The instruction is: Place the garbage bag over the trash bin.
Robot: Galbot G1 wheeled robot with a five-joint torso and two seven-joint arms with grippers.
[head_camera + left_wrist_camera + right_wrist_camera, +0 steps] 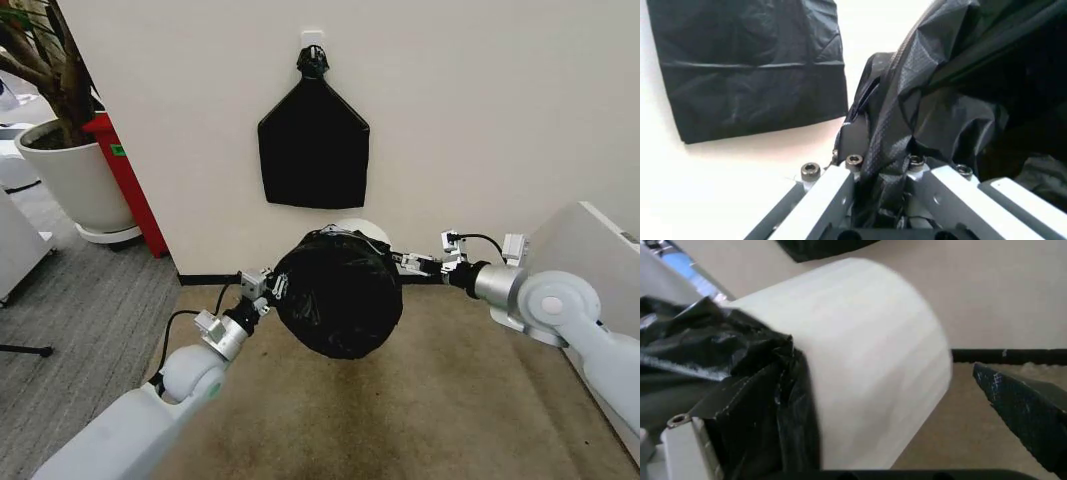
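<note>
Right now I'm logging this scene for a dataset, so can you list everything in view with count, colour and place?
garbage bag: one, glossy black, stretched over the bin's mouth between the two claws.
trash bin: one, cream-white, held tipped above the carpet, mouth toward the robot, mostly hidden by the bag.
flat bundle: one, black, hanging from a wall hook above the bin.
plant pot: one, white, on the floor at far left, holding a plant.
red container: one, tall, beside the pot against the wall corner.
carpet: one, tan, under the arms.
left claw: one, silver, pinching the bag's left edge.
right claw: one, silver, at the bin's right side, one finger inside and one outside.
</note>
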